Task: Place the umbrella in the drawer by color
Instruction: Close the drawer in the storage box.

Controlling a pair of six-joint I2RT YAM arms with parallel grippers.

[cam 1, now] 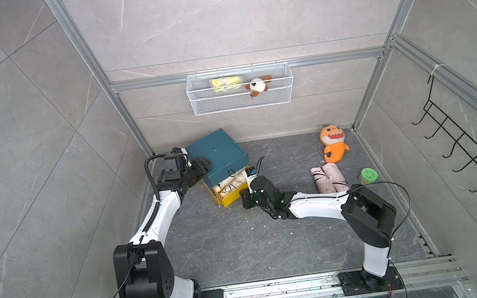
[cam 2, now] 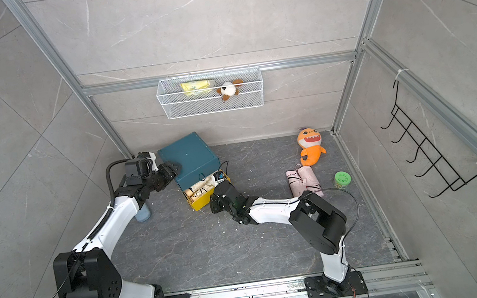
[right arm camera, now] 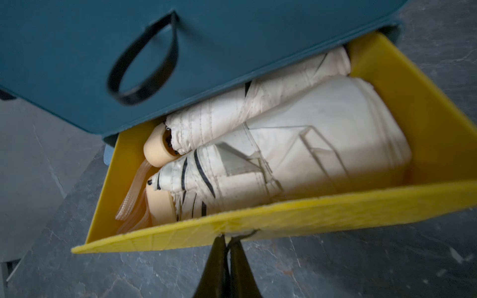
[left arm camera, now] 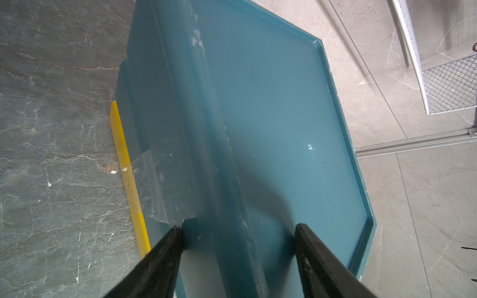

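While the right gripper (right arm camera: 227,241) holds its jaws pinched together on the thin dark pull loop (right arm camera: 242,233) at the front wall of the yellow drawer (right arm camera: 284,216), the left gripper (left arm camera: 238,228) stands with jaws moderately apart astride the top edge of the teal cabinet (cam 1: 216,152), bracing it without clamping. The yellow drawer, the lower of the two, stands partly out and contains two folded cream umbrellas (right arm camera: 322,144) lying side by side. Judged from this layout, the step in hand is operation of the loaded drawer. The next move is probably a straight push along the drawer's travel until its front wall meets the cabinet face, with the left arm resisting any slide of the cabinet. Two folded pink umbrellas (cam 1: 328,177) lie on the dark stone base (cam 1: 244,249) near its right edge, well apart from the cabinet, so sorting is not complete. The upper teal drawer is shut and carries a black strap handle (right arm camera: 134,96). The cabinet stands near the back left corner of the base. An orange shark plush (cam 1: 333,143) lies near the back right corner, and a green-lidded jar (cam 1: 368,176) sits at the right edge. The enclosure is grey marble-pattern panel in aluminium framing. A white wire basket (cam 1: 242,100) hangs on the back wall, and a black hook rack (cam 1: 461,136) hangs on the right wall.
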